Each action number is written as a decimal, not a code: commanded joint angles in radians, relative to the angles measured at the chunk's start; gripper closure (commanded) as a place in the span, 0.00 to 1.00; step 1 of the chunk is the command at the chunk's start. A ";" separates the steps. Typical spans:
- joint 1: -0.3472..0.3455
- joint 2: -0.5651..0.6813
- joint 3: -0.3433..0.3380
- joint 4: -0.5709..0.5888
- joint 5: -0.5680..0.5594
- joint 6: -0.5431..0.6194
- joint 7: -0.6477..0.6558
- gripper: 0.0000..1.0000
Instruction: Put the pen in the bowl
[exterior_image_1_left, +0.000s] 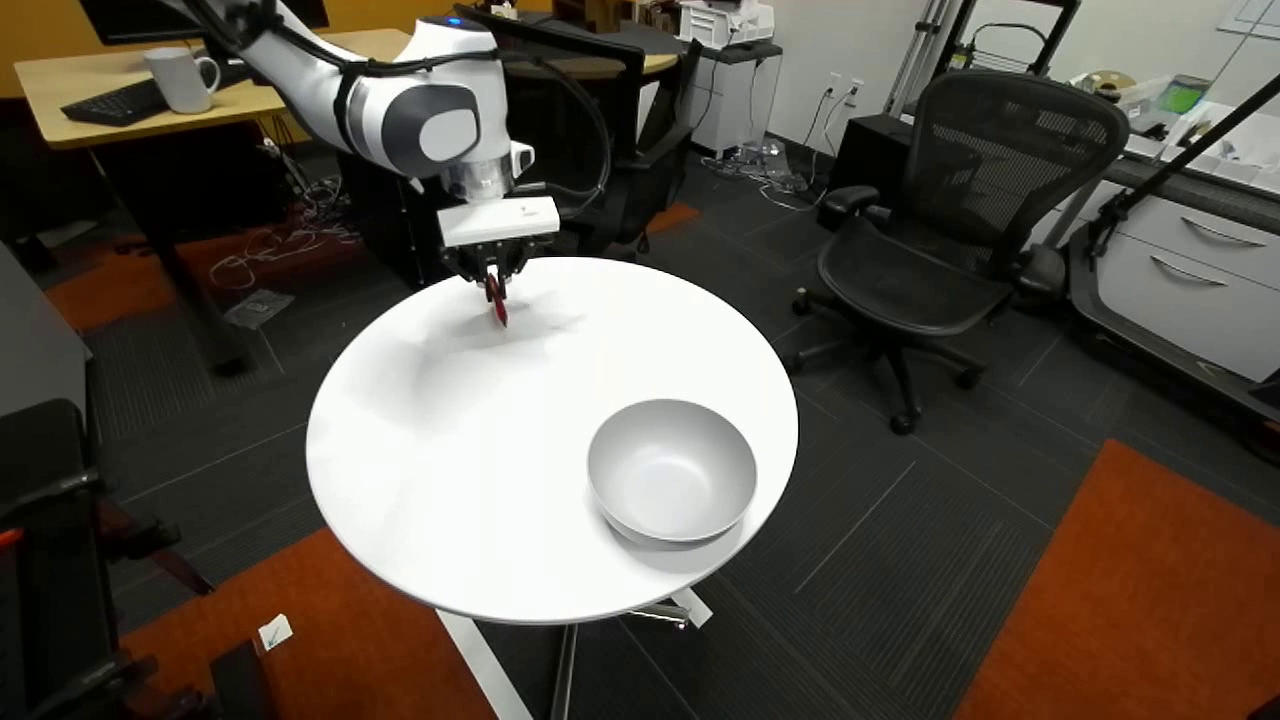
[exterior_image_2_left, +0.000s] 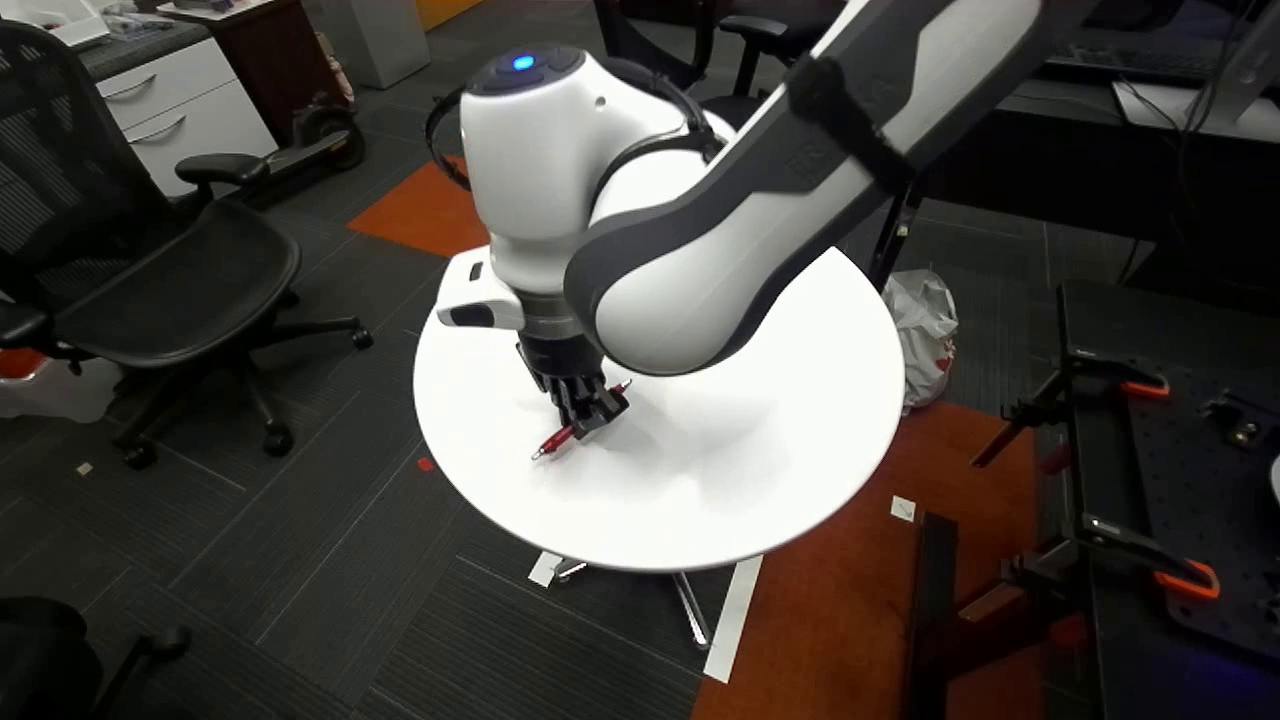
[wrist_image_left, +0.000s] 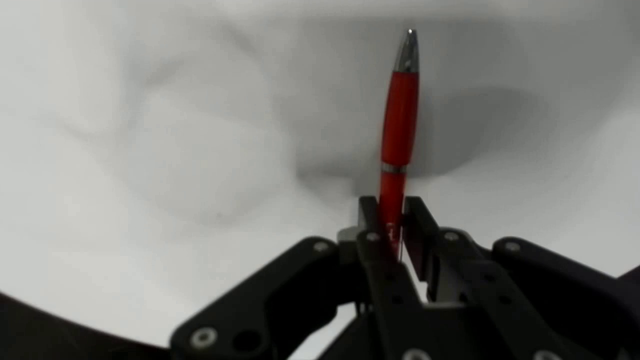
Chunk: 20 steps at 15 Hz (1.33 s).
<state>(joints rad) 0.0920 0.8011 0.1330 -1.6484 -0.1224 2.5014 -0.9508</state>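
The bowl (exterior_image_1_left: 672, 485) is round, light grey and looks empty. It stands on the white round table, near its front right edge in an exterior view, and shows in that view only. The pen is red with a silver tip and shows in both exterior views (exterior_image_1_left: 500, 308) (exterior_image_2_left: 556, 440) and the wrist view (wrist_image_left: 400, 120). My gripper (exterior_image_1_left: 495, 280) (exterior_image_2_left: 595, 415) (wrist_image_left: 391, 212) is shut on the pen near its middle, with the silver tip end sticking out ahead. The pen appears held a little above the tabletop, away from the bowl. Its rear part is partly hidden by the fingers.
The white round table (exterior_image_1_left: 450, 500) (exterior_image_2_left: 700, 520) carries the bowl, and my gripper is over its far side from it. A black office chair (exterior_image_1_left: 930, 220) (exterior_image_2_left: 170, 260) stands beside the table. A desk with a mug (exterior_image_1_left: 182, 80) stands behind. A black stand with clamps (exterior_image_2_left: 1150, 430) is nearby.
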 joint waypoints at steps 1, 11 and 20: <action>-0.003 -0.205 -0.042 -0.143 -0.055 -0.010 0.123 0.96; -0.104 -0.483 -0.202 -0.272 -0.157 -0.114 0.462 0.96; -0.206 -0.366 -0.269 -0.211 -0.123 -0.065 0.737 0.96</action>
<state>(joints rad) -0.0980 0.3907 -0.1306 -1.8924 -0.2564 2.4111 -0.2916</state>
